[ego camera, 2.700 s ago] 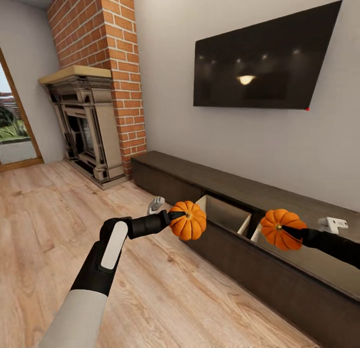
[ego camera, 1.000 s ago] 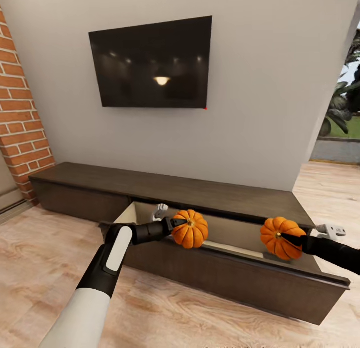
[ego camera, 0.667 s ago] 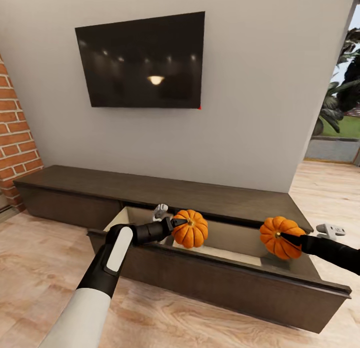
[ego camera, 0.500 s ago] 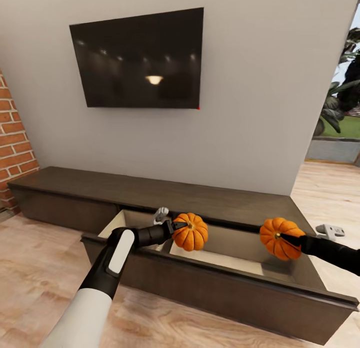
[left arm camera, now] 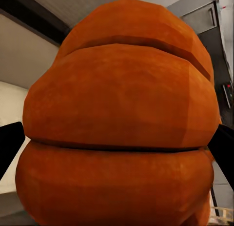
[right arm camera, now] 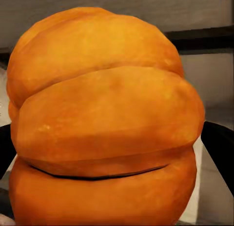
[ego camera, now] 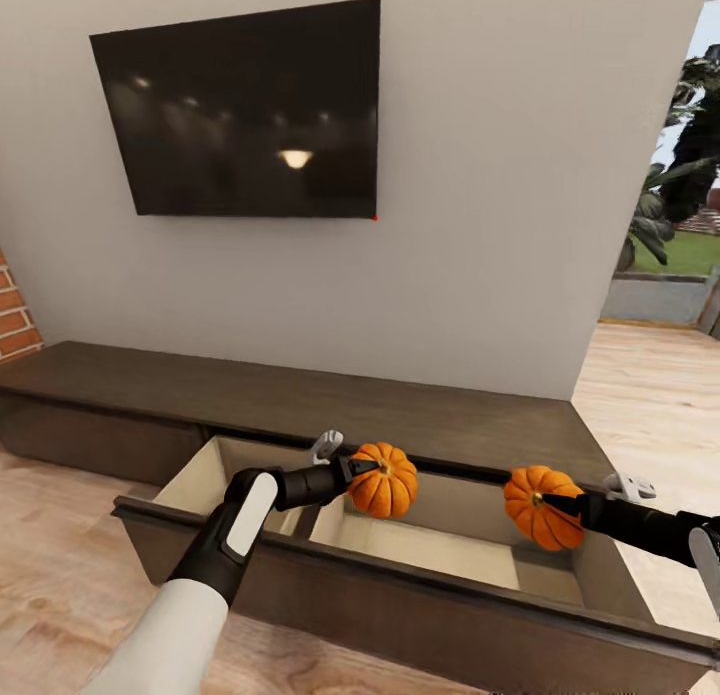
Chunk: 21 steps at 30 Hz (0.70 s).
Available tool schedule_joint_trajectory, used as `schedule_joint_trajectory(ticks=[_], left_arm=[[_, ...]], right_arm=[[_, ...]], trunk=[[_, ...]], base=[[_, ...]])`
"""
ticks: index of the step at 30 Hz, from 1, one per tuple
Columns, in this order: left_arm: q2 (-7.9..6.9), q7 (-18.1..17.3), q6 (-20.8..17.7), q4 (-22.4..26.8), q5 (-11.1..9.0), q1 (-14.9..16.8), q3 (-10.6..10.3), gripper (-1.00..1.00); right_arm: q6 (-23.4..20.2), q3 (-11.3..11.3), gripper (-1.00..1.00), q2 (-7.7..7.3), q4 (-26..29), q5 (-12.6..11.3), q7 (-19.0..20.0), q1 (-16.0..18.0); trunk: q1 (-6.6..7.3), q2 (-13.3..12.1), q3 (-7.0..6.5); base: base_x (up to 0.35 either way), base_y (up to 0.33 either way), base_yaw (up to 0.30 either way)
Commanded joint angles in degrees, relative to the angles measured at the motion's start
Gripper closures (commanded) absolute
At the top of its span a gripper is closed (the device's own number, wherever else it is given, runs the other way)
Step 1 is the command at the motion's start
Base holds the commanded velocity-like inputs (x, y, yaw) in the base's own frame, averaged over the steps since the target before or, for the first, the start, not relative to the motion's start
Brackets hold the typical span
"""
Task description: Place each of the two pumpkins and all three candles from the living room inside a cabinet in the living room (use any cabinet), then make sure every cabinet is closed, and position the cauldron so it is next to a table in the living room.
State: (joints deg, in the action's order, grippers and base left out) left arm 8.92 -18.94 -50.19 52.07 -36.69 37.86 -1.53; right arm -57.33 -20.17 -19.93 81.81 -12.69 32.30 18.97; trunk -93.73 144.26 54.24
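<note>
Pumpkins, two, each clamped in a claw and held in the air over the open drawer.

Left claw: closed on the left pumpkin, one finger over the stem. Stem toward the head camera, so short axis lying across the arm, between the fingers, blossom end away from the camera. Ribs running stem to far end. Hanging over the drawer's inner part, near its back wall, just below the cabinet top's front edge. In the left wrist view, orange ribbed body bulging between two dark fingers.

Right claw: closed on the right pumpkin, again one finger over the stem. Axis also across the arm, stem toward the head camera, far end away from it. Held over the drawer's right part, well apart from the other. In the right wrist view, paler orange body between dark fingers.

Outward: open drawer with pale beige inside, pulled from the long dark-brown cabinet. Above, wall-mounted television. Wooden floor to the right.
</note>
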Motion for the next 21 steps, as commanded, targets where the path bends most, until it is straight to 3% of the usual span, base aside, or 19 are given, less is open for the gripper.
schedule_joint_trajectory(ticks=[1, 8, 13, 15, 18, 21], left_arm=[[0.06, -0.2, -0.3, -0.1, -0.6, 0.0, 0.0, 1.0], [0.11, 2.0, -0.7, -2.1, -0.5, 0.4, -1.9, 1.0], [-0.05, 2.7, -1.3, -2.6, -0.6, 1.2, -2.2, 1.0], [-0.15, 2.8, -1.4, -2.7, -0.6, 1.4, -2.2, 1.0], [-0.34, 3.0, -1.0, -2.8, -0.6, 1.4, -2.2, 1.0], [-0.42, 3.1, -0.7, -2.9, -0.4, 1.3, -2.2, 1.0]], right_arm=[[-0.4, 0.0, 1.0, 0.09, -0.5, -0.4, 0.2, 0.1], [-0.4, 0.5, 1.0, 0.62, -1.6, -0.4, 0.2, 0.2], [-0.4, 3.5, 1.0, 1.7, -2.1, -0.4, -0.3, 0.4], [-0.9, 4.1, 1.0, 2.45, -2.1, -0.4, -1.1, 1.1], [-2.7, 4.8, 1.0, 5.38, -3.0, -0.5, -4.4, 3.2], [-2.7, 4.9, 1.0, 6.34, -4.0, -0.5, -6.3, 4.1]], trunk=[[0.02, 0.0, 0.05], [0.02, 0.0, 0.05], [0.02, 0.0, 0.05], [0.02, 0.0, 0.05], [0.02, 0.0, 0.05], [0.02, 0.0, 0.05]], base=[[0.018, -0.014, -0.249], [0.007, -0.005, -0.267], [0.001, 0.0, -0.277], [0.0, 0.0, -0.278], [0.0, 0.0, -0.278], [0.0, 0.0, -0.275]])
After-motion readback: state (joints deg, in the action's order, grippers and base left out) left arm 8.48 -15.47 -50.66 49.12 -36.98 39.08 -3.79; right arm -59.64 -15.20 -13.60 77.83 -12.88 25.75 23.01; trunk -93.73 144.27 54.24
